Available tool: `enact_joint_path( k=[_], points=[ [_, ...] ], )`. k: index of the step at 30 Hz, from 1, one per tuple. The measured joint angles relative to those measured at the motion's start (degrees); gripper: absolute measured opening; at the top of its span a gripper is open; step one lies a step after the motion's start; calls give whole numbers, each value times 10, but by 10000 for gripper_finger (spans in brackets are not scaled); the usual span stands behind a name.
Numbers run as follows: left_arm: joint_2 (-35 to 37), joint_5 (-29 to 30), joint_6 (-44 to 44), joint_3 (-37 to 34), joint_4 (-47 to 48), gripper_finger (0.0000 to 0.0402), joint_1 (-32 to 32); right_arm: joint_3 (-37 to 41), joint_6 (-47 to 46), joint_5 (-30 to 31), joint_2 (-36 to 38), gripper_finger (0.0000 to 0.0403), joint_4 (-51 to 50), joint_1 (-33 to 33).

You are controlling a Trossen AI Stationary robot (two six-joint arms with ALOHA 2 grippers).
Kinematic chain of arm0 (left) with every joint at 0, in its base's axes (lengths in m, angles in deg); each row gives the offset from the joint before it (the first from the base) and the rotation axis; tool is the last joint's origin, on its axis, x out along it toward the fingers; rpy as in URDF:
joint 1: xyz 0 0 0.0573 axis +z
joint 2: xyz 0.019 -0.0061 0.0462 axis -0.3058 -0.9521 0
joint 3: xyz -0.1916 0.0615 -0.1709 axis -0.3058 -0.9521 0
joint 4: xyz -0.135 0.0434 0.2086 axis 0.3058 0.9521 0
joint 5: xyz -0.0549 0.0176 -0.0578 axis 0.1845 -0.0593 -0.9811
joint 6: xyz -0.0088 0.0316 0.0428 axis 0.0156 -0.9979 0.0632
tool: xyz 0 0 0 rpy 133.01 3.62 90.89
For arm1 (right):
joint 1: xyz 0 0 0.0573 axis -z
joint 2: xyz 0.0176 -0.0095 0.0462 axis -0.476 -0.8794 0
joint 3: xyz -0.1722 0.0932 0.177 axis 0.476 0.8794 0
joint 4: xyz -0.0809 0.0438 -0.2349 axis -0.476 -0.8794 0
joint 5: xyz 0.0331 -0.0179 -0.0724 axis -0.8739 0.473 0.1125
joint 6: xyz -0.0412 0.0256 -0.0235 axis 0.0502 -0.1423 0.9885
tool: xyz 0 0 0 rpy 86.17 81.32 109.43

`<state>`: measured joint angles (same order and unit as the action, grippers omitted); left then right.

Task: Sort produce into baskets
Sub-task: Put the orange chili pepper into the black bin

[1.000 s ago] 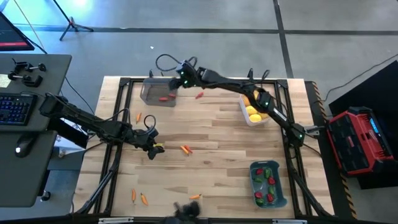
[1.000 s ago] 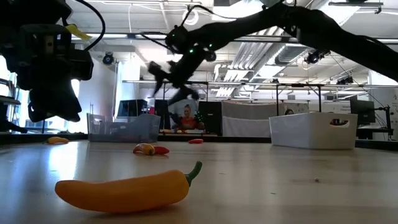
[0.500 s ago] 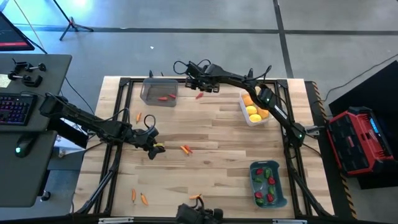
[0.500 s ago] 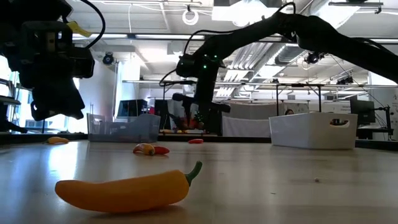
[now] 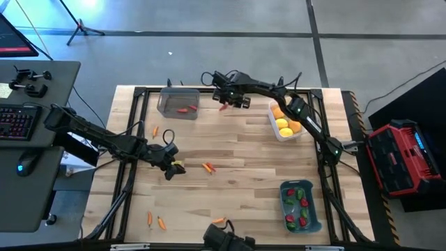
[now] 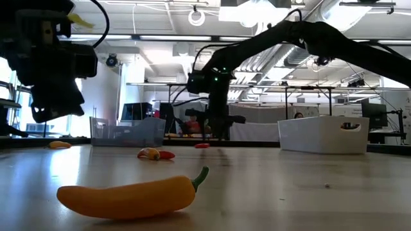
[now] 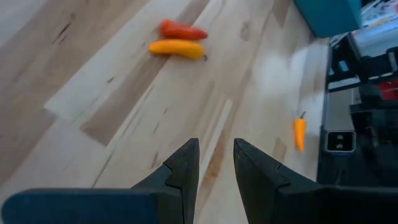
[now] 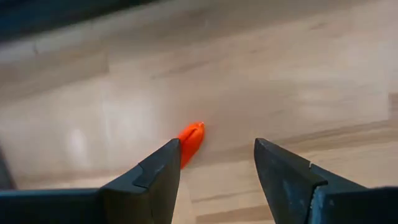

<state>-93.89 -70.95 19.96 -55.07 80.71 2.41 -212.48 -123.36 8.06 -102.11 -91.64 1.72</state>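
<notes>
My right gripper [image 5: 233, 102] is open and points down near the table's far edge, just right of a small red pepper [image 5: 223, 107]. In the right wrist view the pepper [image 8: 190, 140] lies on the wood beside one finger, untouched. My left gripper [image 5: 169, 169] is open and empty at the table's left middle, with bare wood between its fingers [image 7: 214, 146]. The clear grey basket [image 5: 167, 104] holds two red pieces [image 5: 184, 109]. The white basket [image 5: 273, 120] holds yellow-orange fruits. The blue-grey basket [image 5: 282, 202] holds red and green peppers.
A red and an orange pepper [image 5: 208, 166] lie side by side mid-table, also seen in the left wrist view [image 7: 180, 38]. Small orange peppers lie at the left [image 5: 155, 131] and along the near edge [image 5: 149, 217] [image 5: 219, 220]. A yellow pepper [image 6: 128, 196] lies close to the low camera.
My right gripper has gone from above the clear grey basket toward the table's right, has come down and has turned to point straight down beside the red pepper. My left gripper has kept still.
</notes>
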Motion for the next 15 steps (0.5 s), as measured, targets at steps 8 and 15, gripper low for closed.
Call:
enact_joint_path(
  k=[8,15],
  points=[
    [0,37,-56,0,-129,87,31,-45,322,97,87,193,-67,-4],
    [-40,-24,-125,95,-39,76,171,106,404,217,246,175,-152,-38]
  ],
)
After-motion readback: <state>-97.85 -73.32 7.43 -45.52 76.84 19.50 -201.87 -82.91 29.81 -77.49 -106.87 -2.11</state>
